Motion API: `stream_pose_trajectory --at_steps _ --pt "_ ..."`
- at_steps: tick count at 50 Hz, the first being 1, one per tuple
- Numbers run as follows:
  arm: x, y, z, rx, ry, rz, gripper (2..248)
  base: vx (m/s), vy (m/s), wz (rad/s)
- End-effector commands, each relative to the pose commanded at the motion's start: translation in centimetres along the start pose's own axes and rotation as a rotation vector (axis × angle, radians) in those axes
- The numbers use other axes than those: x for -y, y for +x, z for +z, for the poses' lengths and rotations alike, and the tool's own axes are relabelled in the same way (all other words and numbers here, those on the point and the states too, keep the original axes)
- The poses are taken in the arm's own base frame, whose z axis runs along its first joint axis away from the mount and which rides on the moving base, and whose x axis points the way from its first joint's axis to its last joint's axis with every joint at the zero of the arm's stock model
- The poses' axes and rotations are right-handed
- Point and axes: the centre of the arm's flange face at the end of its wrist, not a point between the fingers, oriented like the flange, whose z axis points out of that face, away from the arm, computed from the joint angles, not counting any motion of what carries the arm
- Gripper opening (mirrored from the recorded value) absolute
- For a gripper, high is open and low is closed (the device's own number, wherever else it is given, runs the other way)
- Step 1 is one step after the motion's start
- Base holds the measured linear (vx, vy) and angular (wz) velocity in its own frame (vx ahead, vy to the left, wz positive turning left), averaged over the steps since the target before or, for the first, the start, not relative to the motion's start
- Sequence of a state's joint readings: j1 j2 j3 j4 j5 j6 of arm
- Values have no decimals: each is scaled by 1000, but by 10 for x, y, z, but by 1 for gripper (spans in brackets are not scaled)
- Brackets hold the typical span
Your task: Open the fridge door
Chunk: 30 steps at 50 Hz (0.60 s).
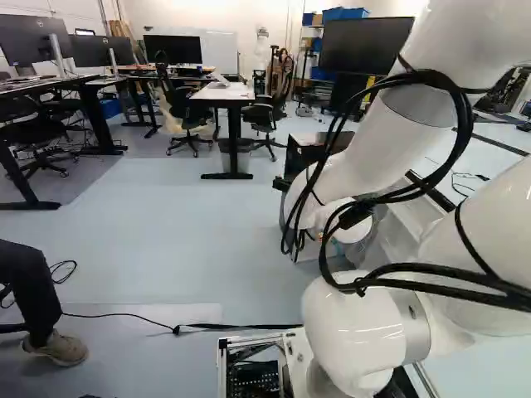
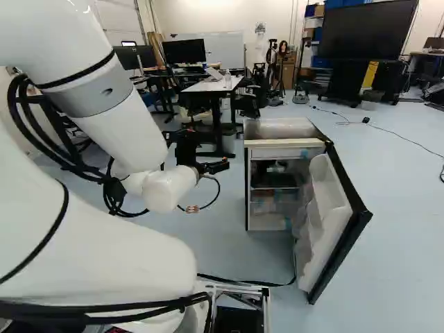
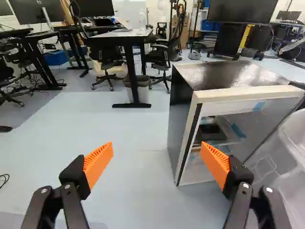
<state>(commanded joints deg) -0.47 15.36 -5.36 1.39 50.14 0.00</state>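
In the right base view my gripper (image 2: 210, 166) is to the left of the small fridge (image 2: 281, 129), apart from it. The fridge door (image 2: 334, 222) stands wide, swung out on the far side from the gripper, showing its white shelved inner face. The wrist view has the gripper (image 3: 157, 150) open, its orange-padded fingers far apart with nothing between them. Ahead and to one side is the fridge (image 3: 228, 76), with shelves visible inside; one finger overlaps its front in the picture. The door's clear bins (image 3: 283, 162) show beyond that finger. In the left base view the arm hides most of the fridge.
A tall desk (image 1: 228, 94) with chairs beside it stands beyond the fridge. A black cable (image 1: 241, 327) crosses the floor near the base. At the left of the left base view, a person's leg and shoe (image 1: 60, 348) are close by. A large screen (image 2: 368, 31) stands at the back.
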Motion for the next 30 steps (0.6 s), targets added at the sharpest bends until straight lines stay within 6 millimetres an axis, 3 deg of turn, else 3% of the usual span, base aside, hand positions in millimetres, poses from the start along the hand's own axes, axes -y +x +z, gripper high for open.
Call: stream_pose_trajectory --at_steps 30 --pt "4 0 -3 -2 26 -18 247 0 0 0"
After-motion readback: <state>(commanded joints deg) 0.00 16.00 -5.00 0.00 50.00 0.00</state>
